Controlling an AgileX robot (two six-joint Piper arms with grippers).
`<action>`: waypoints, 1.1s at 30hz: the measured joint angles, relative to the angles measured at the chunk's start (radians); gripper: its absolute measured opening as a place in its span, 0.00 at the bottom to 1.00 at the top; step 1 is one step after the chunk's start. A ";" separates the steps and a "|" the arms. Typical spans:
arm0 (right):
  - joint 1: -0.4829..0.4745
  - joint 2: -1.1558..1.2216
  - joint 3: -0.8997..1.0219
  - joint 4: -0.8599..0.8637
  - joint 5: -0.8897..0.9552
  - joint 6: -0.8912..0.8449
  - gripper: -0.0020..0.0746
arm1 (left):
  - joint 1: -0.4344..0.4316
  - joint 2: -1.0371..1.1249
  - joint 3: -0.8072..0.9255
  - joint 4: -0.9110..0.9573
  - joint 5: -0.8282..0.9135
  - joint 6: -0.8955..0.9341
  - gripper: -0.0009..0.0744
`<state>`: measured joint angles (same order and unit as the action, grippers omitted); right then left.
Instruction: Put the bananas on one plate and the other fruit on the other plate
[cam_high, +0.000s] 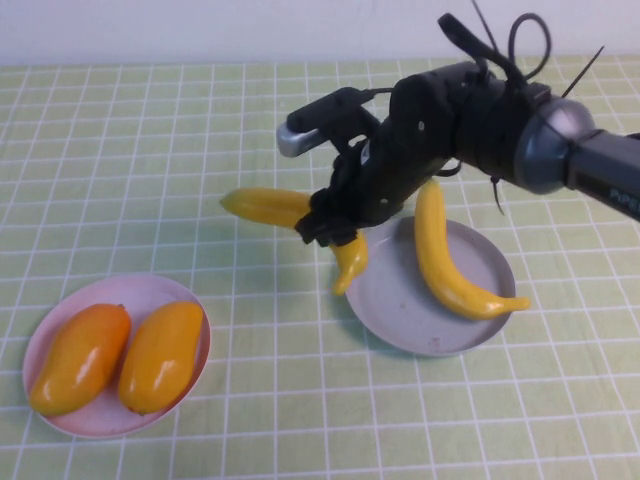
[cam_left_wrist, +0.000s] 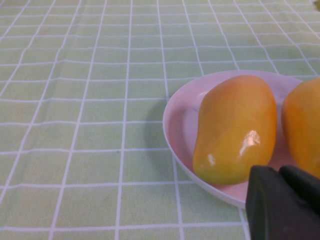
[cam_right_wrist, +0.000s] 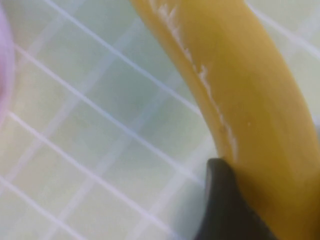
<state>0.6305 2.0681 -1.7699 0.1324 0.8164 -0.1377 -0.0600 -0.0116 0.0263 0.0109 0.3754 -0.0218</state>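
Observation:
My right gripper (cam_high: 335, 225) is shut on one banana (cam_high: 265, 207) and holds it above the cloth just left of the grey-blue plate (cam_high: 392, 295). In the right wrist view a dark finger (cam_right_wrist: 225, 200) presses against this banana (cam_right_wrist: 240, 90). The second banana (cam_high: 440, 255) lies on the grey-blue plate. Two orange-yellow mango-like fruits (cam_high: 80, 358) (cam_high: 160, 355) lie side by side on the pink plate (cam_high: 130, 290) at the front left. My left gripper (cam_left_wrist: 280, 200) is out of the high view; its dark fingers sit together, empty, by the rim of the pink plate (cam_left_wrist: 180, 125), near one fruit (cam_left_wrist: 235, 130).
A green checked tablecloth (cam_high: 150, 130) covers the whole table. The right arm's dark body and cables (cam_high: 500, 110) reach in from the right, over the back of the grey-blue plate.

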 joint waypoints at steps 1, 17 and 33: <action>-0.006 -0.011 0.000 -0.035 0.048 0.064 0.43 | 0.000 0.000 0.000 0.000 0.000 0.000 0.01; -0.075 -0.035 0.111 -0.113 0.266 0.286 0.43 | 0.000 0.000 0.000 0.000 0.000 0.000 0.01; -0.083 -0.134 0.119 -0.120 0.300 0.289 0.75 | 0.000 0.000 0.000 0.000 0.000 0.000 0.01</action>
<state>0.5473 1.9337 -1.6505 0.0123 1.1162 0.1509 -0.0600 -0.0116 0.0263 0.0109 0.3754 -0.0218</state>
